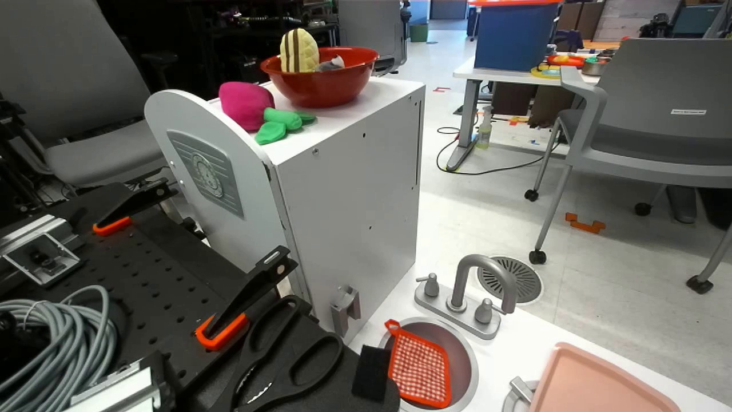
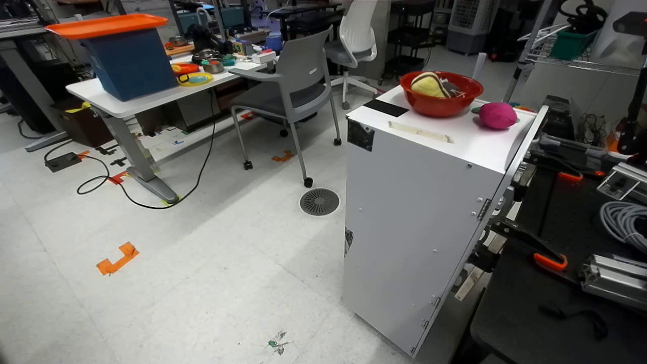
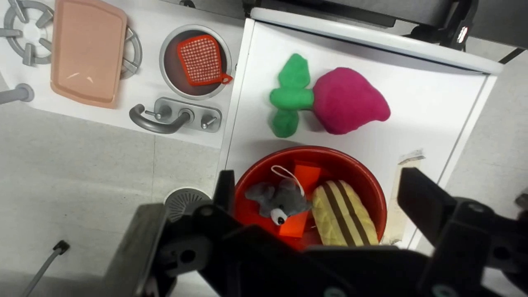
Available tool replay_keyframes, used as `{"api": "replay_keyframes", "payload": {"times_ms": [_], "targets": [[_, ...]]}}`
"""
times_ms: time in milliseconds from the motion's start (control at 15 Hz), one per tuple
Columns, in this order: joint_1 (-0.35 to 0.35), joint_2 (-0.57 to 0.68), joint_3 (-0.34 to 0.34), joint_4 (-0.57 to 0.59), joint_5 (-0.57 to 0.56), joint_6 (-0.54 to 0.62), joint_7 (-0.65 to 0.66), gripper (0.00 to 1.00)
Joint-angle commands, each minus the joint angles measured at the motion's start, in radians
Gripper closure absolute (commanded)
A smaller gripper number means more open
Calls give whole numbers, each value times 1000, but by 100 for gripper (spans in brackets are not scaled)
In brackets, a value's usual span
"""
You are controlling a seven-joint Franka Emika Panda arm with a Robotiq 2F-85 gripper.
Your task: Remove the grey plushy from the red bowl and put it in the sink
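The grey plushy, a small toy with a white snout and a white loop, lies in the red bowl. It is partly visible in both exterior views. The bowl stands on a white cabinet in both exterior views. The sink is a round grey-rimmed basin holding a red checked pot holder; it also shows in an exterior view. My gripper is open and empty, its fingers apart on either side above the bowl. It is outside both exterior views.
A yellow striped plush and an orange block share the bowl. A pink plush with green leaves lies beside it on the cabinet. A faucet and a pink tray are by the sink, lower than the cabinet top.
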Motion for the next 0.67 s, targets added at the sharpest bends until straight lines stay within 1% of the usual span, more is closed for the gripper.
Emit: {"api": "replay_keyframes", "payload": {"times_ms": [0,267,467,600], "targets": [[4,0,-4,1,-1,-2,0,0],[4,0,-4,1,-1,-2,-1,0],[2,27,-12,15,16,-18,-7,0],[-6,53,-15,31,3,-31,2,0]]}}
